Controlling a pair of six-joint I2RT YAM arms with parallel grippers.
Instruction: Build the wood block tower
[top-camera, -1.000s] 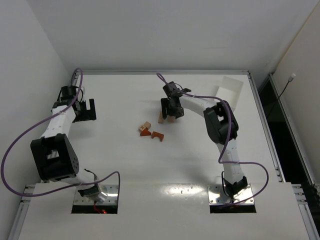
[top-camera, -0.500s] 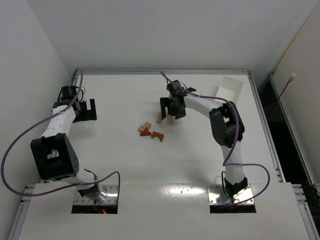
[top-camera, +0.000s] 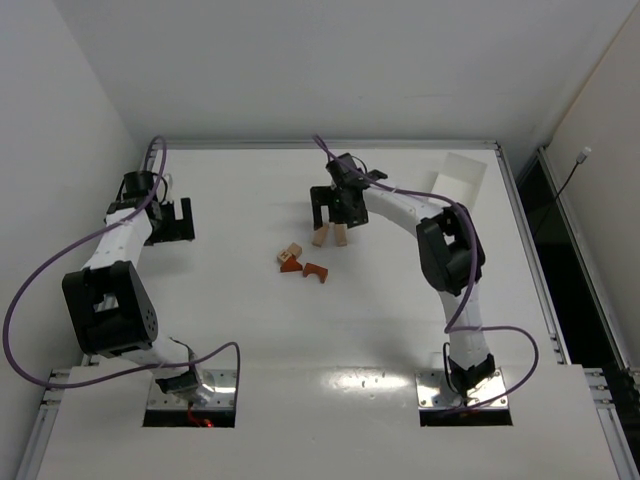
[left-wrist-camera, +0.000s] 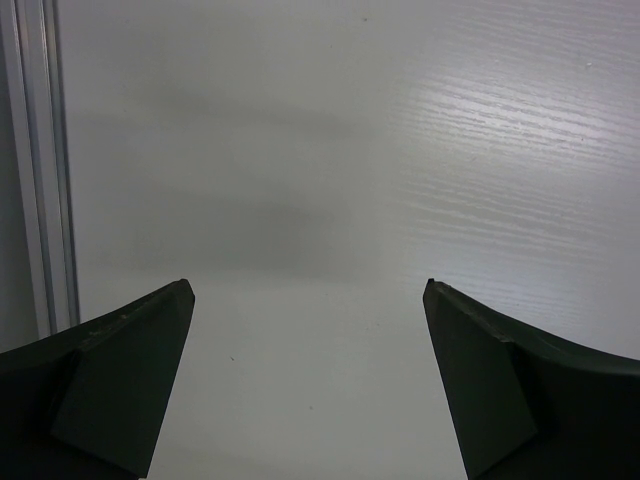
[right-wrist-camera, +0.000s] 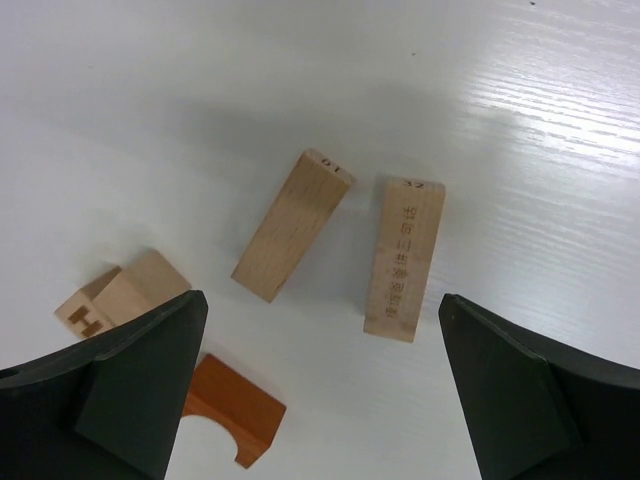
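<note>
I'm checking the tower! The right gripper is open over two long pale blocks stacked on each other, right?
Not quite. The right gripper is open above them, but they are not stacked: the tilted pale block and the printed pale block lie flat on the table, side by side with a gap. The right wrist view shows it.

One pale tan oblong block (right-wrist-camera: 290, 228) is marked with dark digits at its end, and a second oblong block (right-wrist-camera: 403, 260) carries dark print along its face. A tan cube (right-wrist-camera: 120, 295) is branded with an H-like mark. The arch block (right-wrist-camera: 235, 408) is coloured reddish-orange. The table (right-wrist-camera: 520, 90) is white and faintly grained. The cables (top-camera: 40, 275) are purple.
</note>
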